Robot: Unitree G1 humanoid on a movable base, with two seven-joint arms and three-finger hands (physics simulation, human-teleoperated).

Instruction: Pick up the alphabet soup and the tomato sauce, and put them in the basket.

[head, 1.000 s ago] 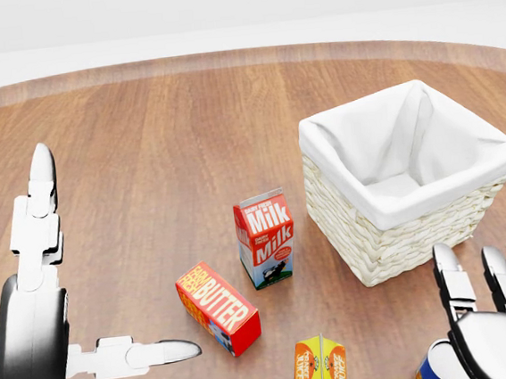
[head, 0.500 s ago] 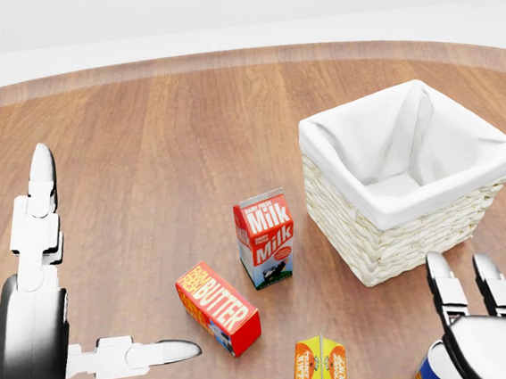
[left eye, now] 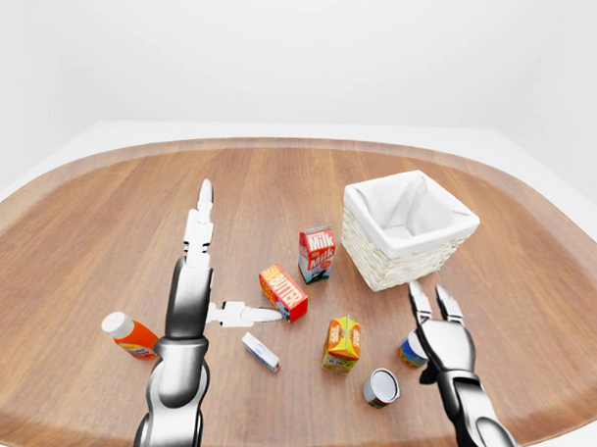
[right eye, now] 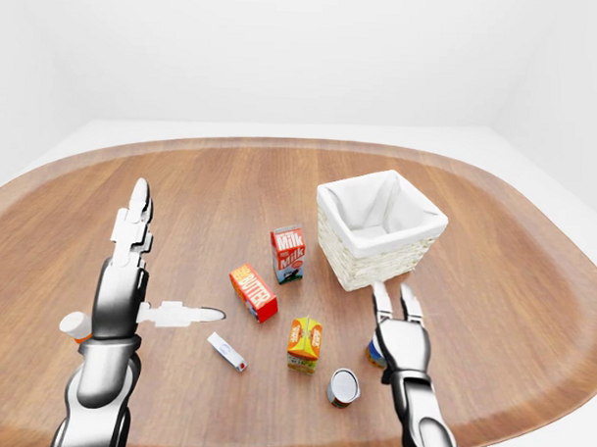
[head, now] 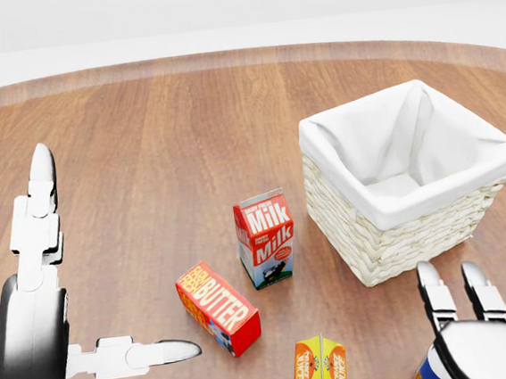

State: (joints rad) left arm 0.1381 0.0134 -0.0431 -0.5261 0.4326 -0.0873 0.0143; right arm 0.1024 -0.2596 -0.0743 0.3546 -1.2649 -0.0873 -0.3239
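My right hand (left eye: 442, 332) sits low on the table (left eye: 103, 217), fingers (left eye: 416, 299) spread apart and pointing up the view toward the basket (left eye: 407, 230). It half covers an upright can (left eye: 410, 349) with a blue and orange label, its long axis vertical; the hand is just beside it, but I cannot tell whether it touches. I cannot read the label, so I cannot say which can this is. A second can (left eye: 380, 387) stands upright just below and left of it, silver end facing up, its long axis vertical.

My left hand (left eye: 196, 279) is raised well to the left, spread wide: two fingers point up the view, the thumb (left eye: 246, 313) points right toward the butter box (left eye: 283, 293). It holds nothing.

Between the cans and the left hand stand an orange juice carton (left eye: 342, 344) and a small white bar (left eye: 261, 352) lying flat. The milk carton (left eye: 316, 254) stands upright just left of the basket. A bottle (left eye: 128, 335) with a white cap lies on its side at the far left, partly behind my left arm. The basket is white-lined and holds nothing that I can see.
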